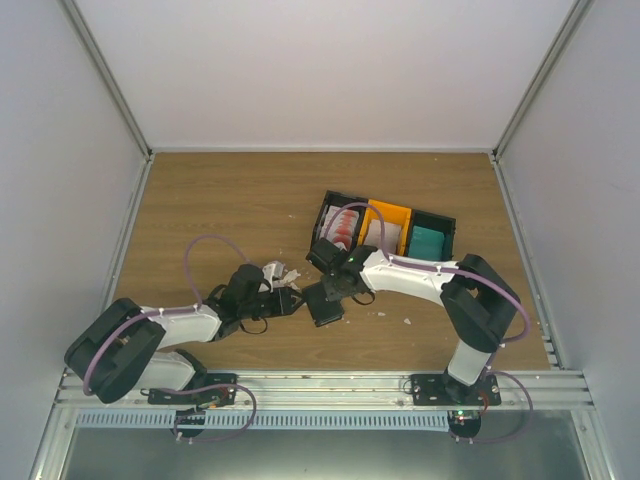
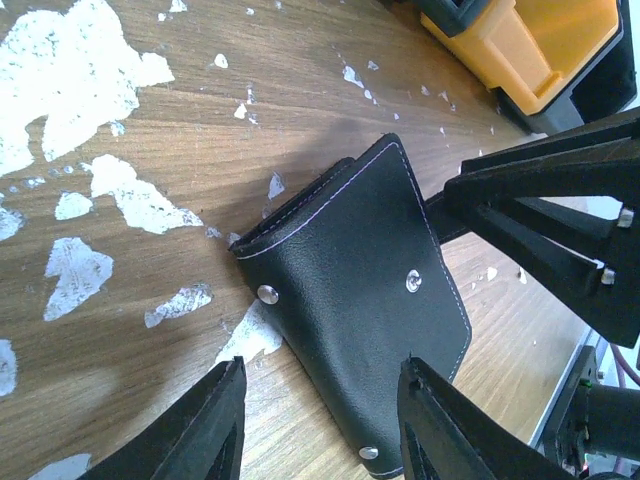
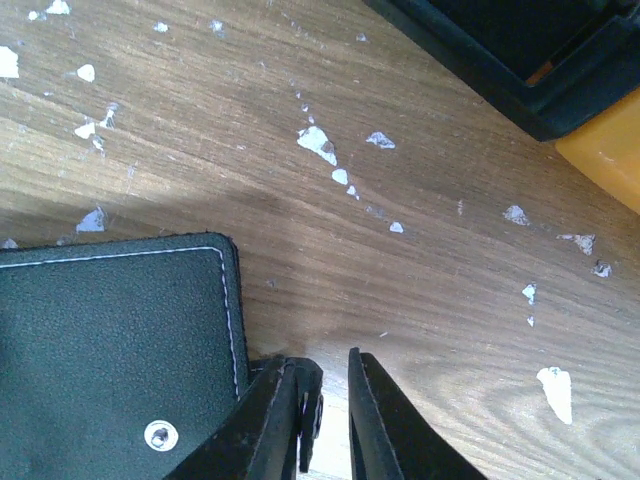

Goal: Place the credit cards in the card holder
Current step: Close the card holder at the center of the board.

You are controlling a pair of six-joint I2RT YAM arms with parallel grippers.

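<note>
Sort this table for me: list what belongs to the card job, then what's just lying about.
Belongs to the job:
- card holder, black, lying on the wood
- credit cards, red-and-white, with whitish and teal ones alongside, all in the trays

Just lying about:
- white scraps scattered on the wood
- trays, black and orange, only holding the cards

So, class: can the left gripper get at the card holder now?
Probably yes: the card holder lies uncovered just beyond the open fingers of the left gripper, though the right gripper crowds one edge.
</note>
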